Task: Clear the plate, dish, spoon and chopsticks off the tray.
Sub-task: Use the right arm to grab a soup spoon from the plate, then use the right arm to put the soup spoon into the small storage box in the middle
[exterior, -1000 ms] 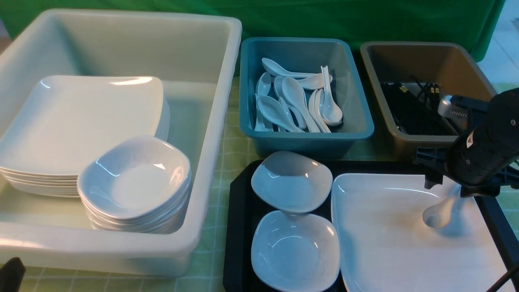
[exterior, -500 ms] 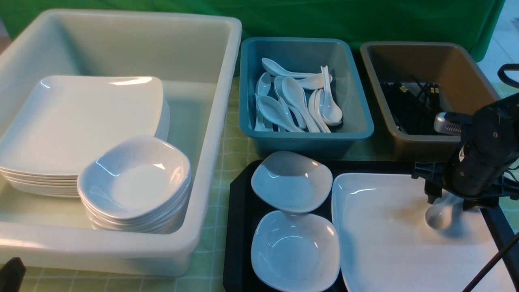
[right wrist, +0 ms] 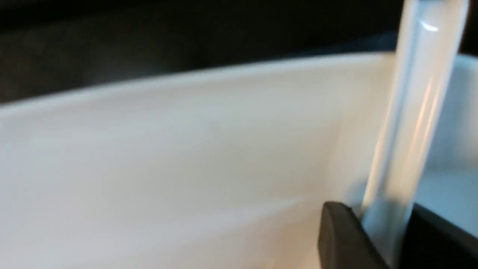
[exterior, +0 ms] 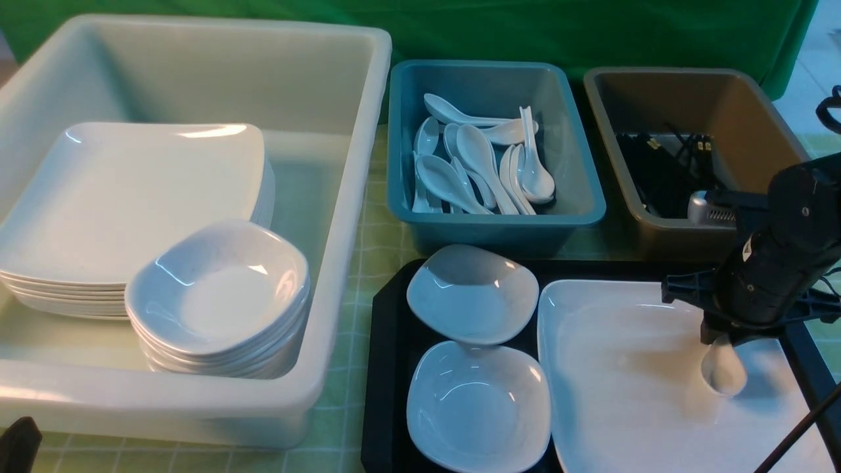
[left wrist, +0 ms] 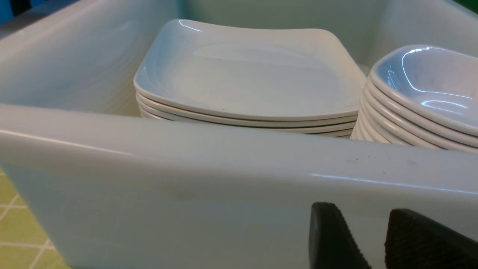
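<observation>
Compared with a second ago, the right pincer [right wrist: 386,239] is sitting lower over the plate [exterior: 624,381] and is now clenching on the spoon [exterior: 723,371], whose handle is standing between its two black fingers. The spoon's bowl is hanging more steeply than before, over the right side of the plate; whether it is touching the plate, I cannot tell. The grasp is looking complete, so the spoon is probably becoming ready for lifting toward the teal bin [exterior: 486,233], far and to the left. The plate and two small dishes [exterior: 473,292] are lying on the tray [exterior: 387,368]. The left pincer [left wrist: 377,239] is waiting released, holding nothing, beside the white tub [left wrist: 186,168].
</observation>
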### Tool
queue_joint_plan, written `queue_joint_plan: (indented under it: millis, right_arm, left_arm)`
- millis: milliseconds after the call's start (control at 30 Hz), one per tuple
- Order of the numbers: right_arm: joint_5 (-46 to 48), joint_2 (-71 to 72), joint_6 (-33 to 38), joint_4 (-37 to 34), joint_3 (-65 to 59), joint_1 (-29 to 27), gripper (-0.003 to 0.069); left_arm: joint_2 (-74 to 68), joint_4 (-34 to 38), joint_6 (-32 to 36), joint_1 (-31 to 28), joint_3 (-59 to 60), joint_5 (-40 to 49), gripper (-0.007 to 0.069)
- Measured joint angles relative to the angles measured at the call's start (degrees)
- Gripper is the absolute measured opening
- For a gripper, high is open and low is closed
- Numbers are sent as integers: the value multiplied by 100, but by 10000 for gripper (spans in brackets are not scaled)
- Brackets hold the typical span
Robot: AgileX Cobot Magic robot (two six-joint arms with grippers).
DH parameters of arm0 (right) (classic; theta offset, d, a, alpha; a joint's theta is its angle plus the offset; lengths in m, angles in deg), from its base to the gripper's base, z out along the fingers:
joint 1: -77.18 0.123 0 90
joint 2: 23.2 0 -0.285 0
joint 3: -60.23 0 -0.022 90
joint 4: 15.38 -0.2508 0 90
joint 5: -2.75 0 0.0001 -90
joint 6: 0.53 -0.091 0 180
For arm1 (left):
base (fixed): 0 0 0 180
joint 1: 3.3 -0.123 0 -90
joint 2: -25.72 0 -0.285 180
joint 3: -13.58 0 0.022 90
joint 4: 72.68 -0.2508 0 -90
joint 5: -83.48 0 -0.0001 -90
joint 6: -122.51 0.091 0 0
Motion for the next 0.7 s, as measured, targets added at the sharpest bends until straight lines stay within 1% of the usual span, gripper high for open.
queue_joint_plan:
  millis: [33,67,100,200,267,300,367,400,433,467,533,633,700]
  right_arm:
    - [93,134,295,-161,0,0,157]
    - [108,157,395,-188,0,0,157]
    - [241,342,717,-352,0,0,157]
    - [486,864,1330,-744,0,0,157]
    - [451,1304,1654,-1099,0,2,157]
    - [355,1449,1790,-1296,0,14,157]
    - [-249,2010,2218,-1897,0,109,157]
    - [-399,2051,2320,-2015,0,124,157]
    - [-952,2332,2802,-2503,83,289,157]
    - [-1211,2392,3037,-2674,166,370,157]
    - [-1524,2392,3420,-2923,428,567,157]
    - [-1716,2154,3587,-3050,815,791,157]
    - [-1972,1657,3674,-3086,1254,975,157]
  left_arm:
    - [0,0,0,0,0,0,211]
    - [0,0,0,0,0,0,211]
    - [0,0,0,0,0,0,211]
    - [0,0,0,0,0,0,211]
    - [0,0,0,0,0,0,211]
    - [0,0,0,0,0,0,211]
    - [0,0,0,0,0,0,211]
    - [0,0,0,0,0,0,211]
    - [0,0,0,0,0,0,211]
    - [0,0,0,0,0,0,211]
    - [0,0,0,0,0,0,211]
    - [0,0,-6,0,0,0,211]
    - [0,0,-16,0,0,0,211]
